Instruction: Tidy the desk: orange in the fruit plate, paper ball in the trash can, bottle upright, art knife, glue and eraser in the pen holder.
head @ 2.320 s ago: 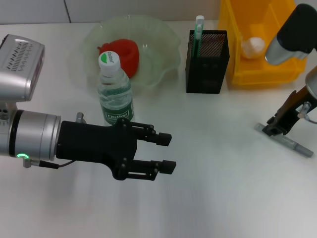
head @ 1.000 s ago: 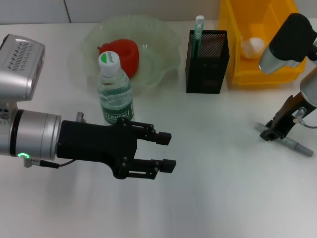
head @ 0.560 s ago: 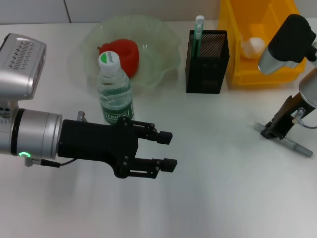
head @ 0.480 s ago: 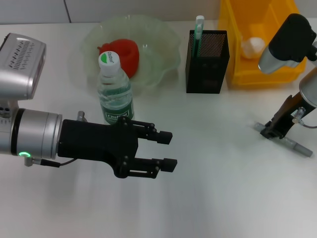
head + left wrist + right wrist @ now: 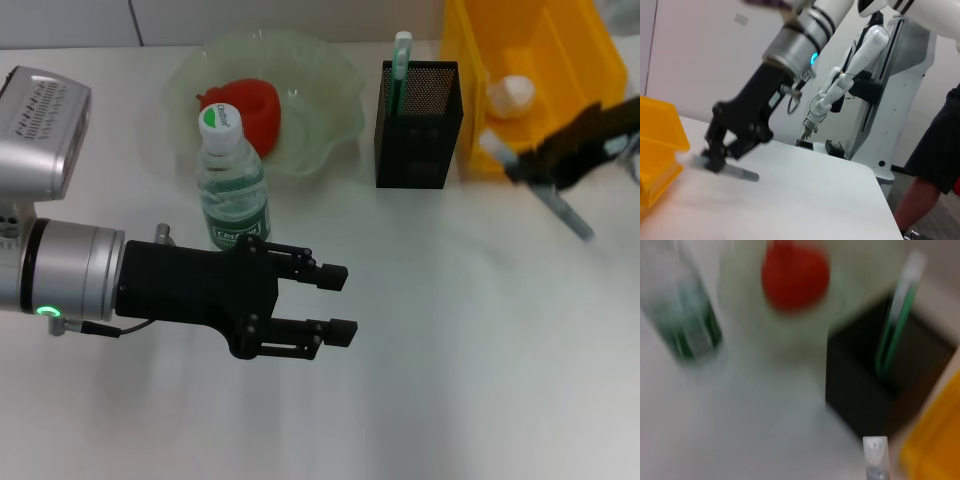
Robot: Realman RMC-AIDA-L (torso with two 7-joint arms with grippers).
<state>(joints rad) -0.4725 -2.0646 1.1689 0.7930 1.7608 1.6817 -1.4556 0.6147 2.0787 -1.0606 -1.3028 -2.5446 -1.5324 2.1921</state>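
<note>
Right gripper (image 5: 540,168) clamped on glue (image 5: 560,205), motion-blurred, left gripper (image 5: 335,300) fingers apart, idle.

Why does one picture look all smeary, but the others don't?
The right wrist view is smeared all over: the orange, the bottle and the pen holder have soft edges. In the head view only the right end effector with the glue is streaky; the left end effector is sharp. The left wrist view is only a little soft.
</note>
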